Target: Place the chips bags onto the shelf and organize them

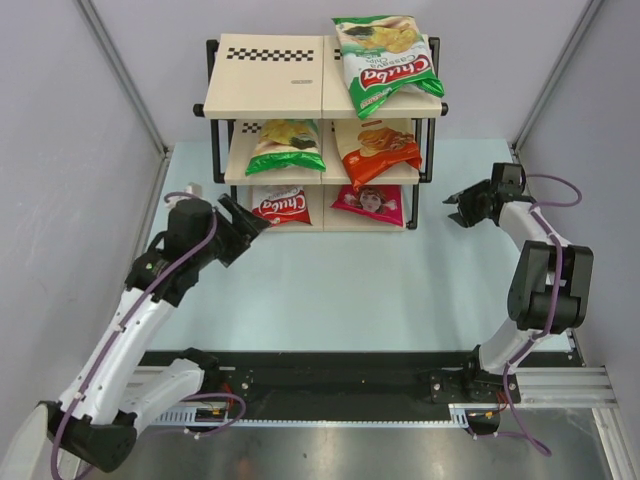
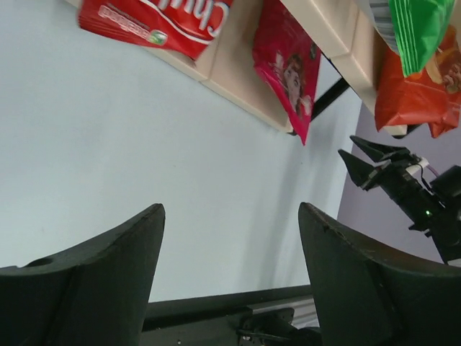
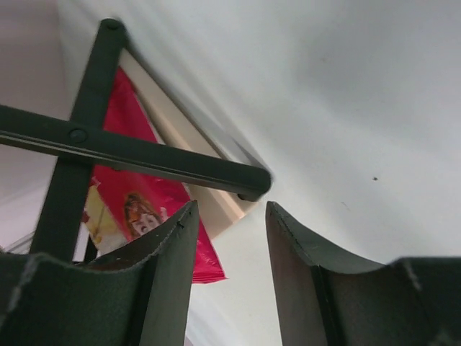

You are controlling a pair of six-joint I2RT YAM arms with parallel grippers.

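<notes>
From above, the shelf [image 1: 264, 88] stands at 12 o'clock on the pale table [image 1: 340, 290], and all five bags lie on it. The top Chuba bag [image 1: 385, 60] lies on the right half of the top board, its lower end hanging over the front edge. On the middle board the second green bag [image 1: 287, 145] is on the left and the orange bag [image 1: 378, 148] on the right. On the bottom board the red-and-white bag [image 1: 280, 205] is on the left and the magenta bag [image 1: 370, 203] on the right. The left gripper [image 1: 248, 218] sits at 9 o'clock from the table's middle, just beside the bottom board's left corner, pointing toward 2 o'clock with its fingers spread and nothing between them. The right gripper [image 1: 452, 210] is at 3 o'clock, just off the shelf's right leg, pointing toward 9 o'clock. In the left wrist view, the two dark fingers [image 2: 94, 288] stand wide apart over bare table. The red-and-white bag is at 11 o'clock, the magenta one at 1 o'clock, the orange and green ones at 2 o'clock, and the right gripper's tips, held apart, are at 3 o'clock. In the right wrist view, the fingers [image 3: 166, 281] have a narrow gap with nothing in it. The shelf's black tubes cross at 10 o'clock, with the magenta bag behind them.
</notes>
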